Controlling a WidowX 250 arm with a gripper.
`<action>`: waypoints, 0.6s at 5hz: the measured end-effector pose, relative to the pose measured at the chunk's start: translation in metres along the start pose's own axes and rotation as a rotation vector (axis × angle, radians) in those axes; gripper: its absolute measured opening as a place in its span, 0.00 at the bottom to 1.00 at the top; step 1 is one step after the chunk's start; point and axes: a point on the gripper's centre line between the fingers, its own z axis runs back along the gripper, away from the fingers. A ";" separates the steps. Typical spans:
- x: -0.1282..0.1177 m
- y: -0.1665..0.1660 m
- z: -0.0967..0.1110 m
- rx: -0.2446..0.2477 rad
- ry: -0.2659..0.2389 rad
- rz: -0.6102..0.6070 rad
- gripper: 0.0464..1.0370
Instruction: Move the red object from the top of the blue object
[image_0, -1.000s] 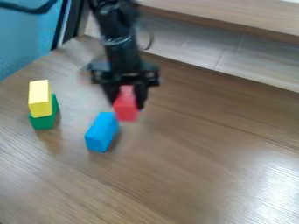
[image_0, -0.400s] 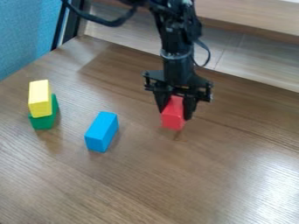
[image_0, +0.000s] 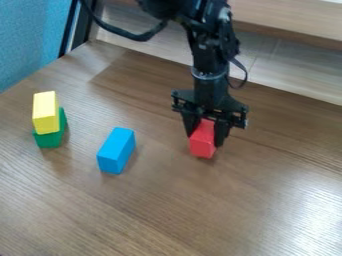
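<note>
Blue block (image_0: 116, 150), lower left of centre: rectangular, lying lengthwise on the brown wood-grain tabletop (image_0: 160, 210). Red block (image_0: 202, 141), right of centre: plain, flat-faced, well apart from the blue; the black gripper's (image_0: 206, 134) fingers grasp its sides. Left: yellow block (image_0: 45, 112) atop green block (image_0: 51, 138). Glare at lower right. Beyond: pale panelling (image_0: 267, 70) along the upper right, textured blue surface (image_0: 30, 37) at upper left.

The table (image_0: 153, 210) is brightly lit; 1 white glare patch (image_0: 310, 220) is seen at lower right, with soft shadows cast beside the blue block (image_0: 116, 151) and green block (image_0: 49, 140).
</note>
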 end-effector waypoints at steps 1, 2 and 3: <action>-0.001 -0.011 0.000 -0.011 -0.010 -0.040 0.54; -0.005 -0.019 -0.003 -0.015 -0.005 -0.064 0.54; -0.018 -0.032 -0.009 -0.018 0.019 -0.104 0.54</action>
